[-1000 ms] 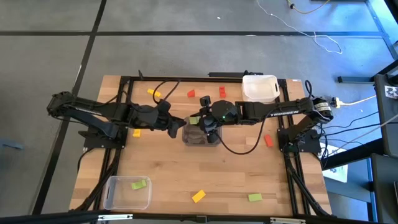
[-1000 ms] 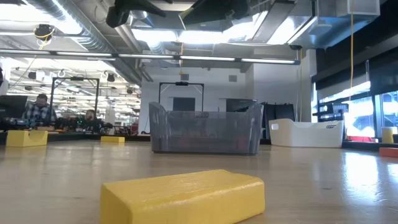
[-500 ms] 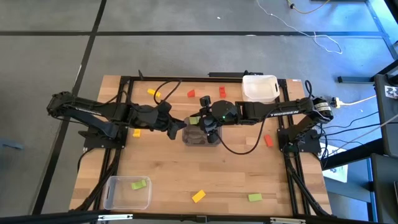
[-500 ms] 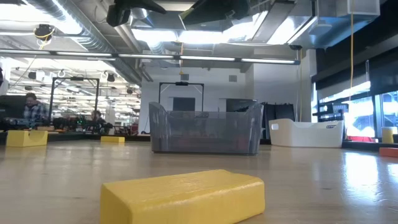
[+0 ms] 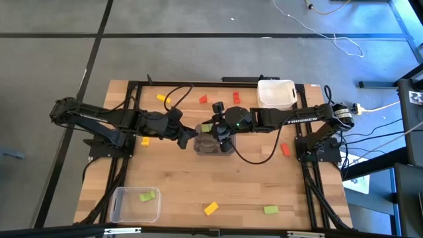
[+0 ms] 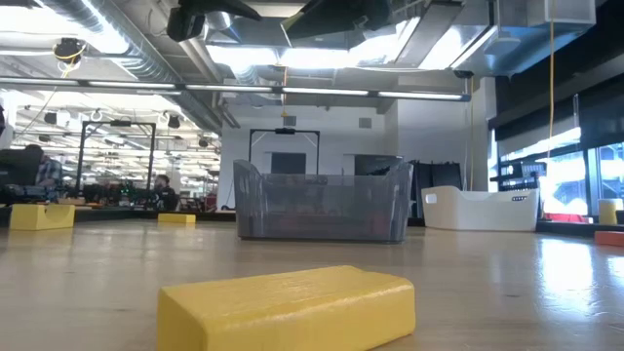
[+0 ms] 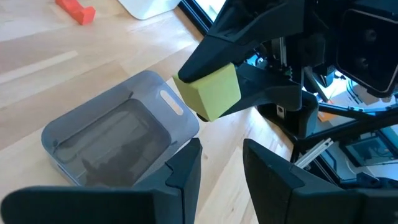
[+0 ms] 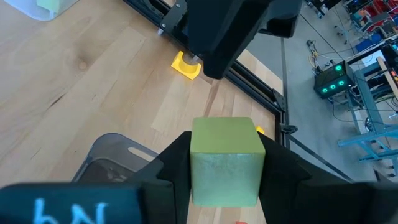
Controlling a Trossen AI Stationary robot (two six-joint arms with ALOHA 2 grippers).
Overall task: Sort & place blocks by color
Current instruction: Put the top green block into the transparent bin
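Note:
My right gripper [image 5: 213, 129] is shut on a light green block [image 8: 225, 158] and holds it above the left end of the grey bin [image 5: 214, 144] at the table's middle. From the left, my left gripper [image 7: 221, 163] faces that block [image 7: 209, 93], open and with nothing between its fingers; it hangs beside the bin's left end [image 5: 190, 137]. Loose yellow [image 5: 163, 98], red [image 5: 203, 99] and green [image 5: 270, 209] blocks lie flat on the table. Another green block [image 5: 147, 196] lies in the clear bin [image 5: 119, 210]. My right gripper pinches the light green block by two opposite sides [image 8: 194, 163] between its two fingers. The fingers come from the table's right side, slanting down. The block is lifted clear, above the grey bin's left rim [image 7: 166, 99], with one end sticking out past the fingers.
A white bin [image 5: 276, 94] stands at the far right of the table. A red block [image 5: 285, 149] lies near the right arm's base and a yellow one [image 5: 145, 140] under the left arm. A yellow block [image 6: 288, 307] lies close to the low camera. People sit in the room behind.

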